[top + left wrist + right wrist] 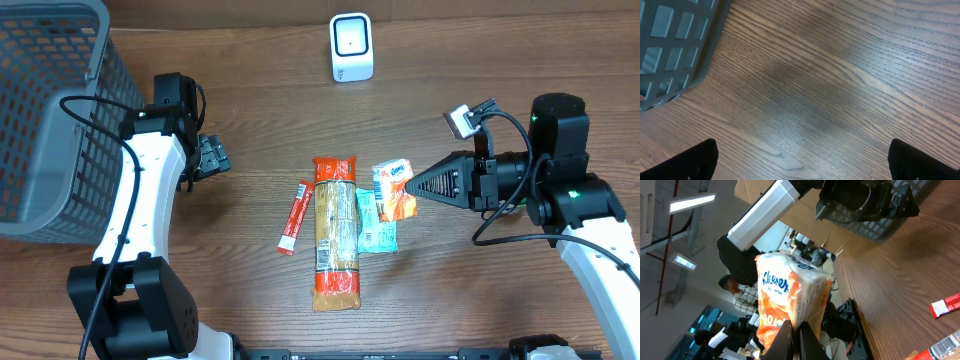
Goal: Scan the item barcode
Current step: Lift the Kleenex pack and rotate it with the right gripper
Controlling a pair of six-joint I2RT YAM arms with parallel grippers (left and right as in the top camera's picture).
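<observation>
Tissue pack [394, 190], orange and white, sits right of the table's [260, 60] middle, pinched at its right edge by the right gripper [415, 187]. It is held well above the other packets.

At far left stands a grey mesh basket [50, 110]. Next to it the left arm rises from the near edge and bends at the elbow. The left gripper [212, 155] sits just right of the basket and points almost straight down. In the left wrist view its fingers [690, 162] stand wide apart over bare wood with nothing between them, and the basket's corner [675, 45] shows at upper left.

Further right lie a thin red sachet [294, 216], a long orange-ended pack [335, 232] and a teal packet [375, 225]. All three have their long axes running from the far edge to the near edge. A white scanner [351, 47] stands at the far edge, well apart from them.

The right arm reaches in from the right, with its forearm level and its wrist pointing left. In the right wrist view the right gripper [796, 327] is closed tight on a thin edge of the tissue pack [790, 295]. The pack stands out from the fingertips, soft and puffy, with blue "Kleenex" lettering on white above an orange band. From overhead its long axis runs far to near, slightly tilted. A barcode is visible on it.
</observation>
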